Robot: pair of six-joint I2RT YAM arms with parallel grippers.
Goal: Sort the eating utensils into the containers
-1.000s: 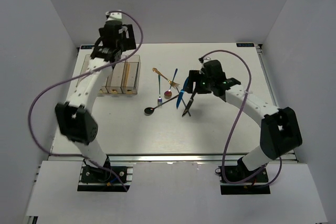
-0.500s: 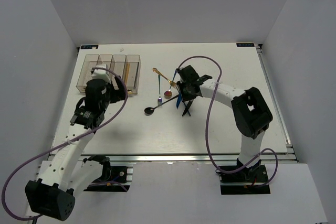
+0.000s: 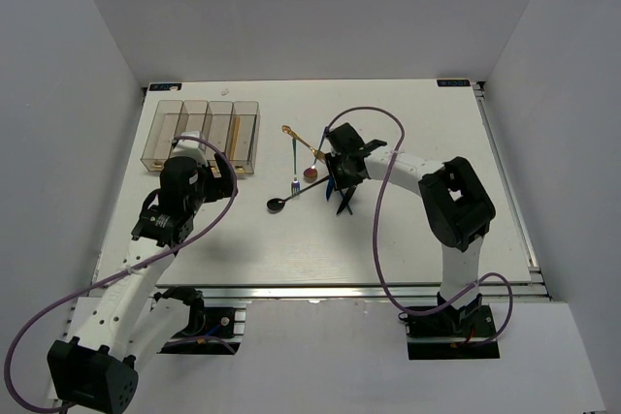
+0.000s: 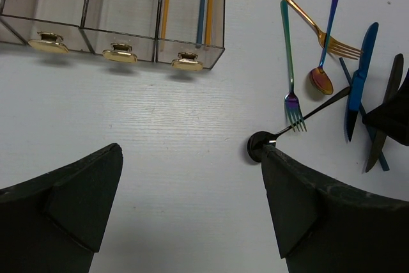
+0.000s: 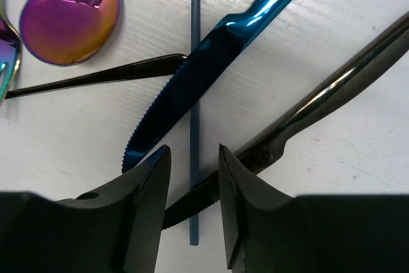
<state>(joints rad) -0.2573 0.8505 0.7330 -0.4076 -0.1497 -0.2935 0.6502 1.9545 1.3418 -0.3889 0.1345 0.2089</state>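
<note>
Containers, top view: four joined bins (image 3: 180,133) are sitting at the far left of the counter (image 3: 408,239).
Utensils, top view: crossed pieces (image 3: 310,172) are lying mid-counter, with the right jaws hanging over their right side.
Left jaws, left wrist: gaping wide above bare counter, grasping nothing.
Chopsticks, left wrist: orange ones (image 4: 166,4) are lying in the bin nearest the utensils.
Right jaws, right wrist: narrowed, straddling a thin blue chopstick (image 5: 194,94) without pinching it.
Knives, right wrist: blue knife (image 5: 211,75) and black knife (image 5: 332,87) are crossing that chopstick.

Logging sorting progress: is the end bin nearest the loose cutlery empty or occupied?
Occupied. In the left wrist view, that end bin holds slim sticks, two orange and one bluish, lying lengthwise inside it.
</note>
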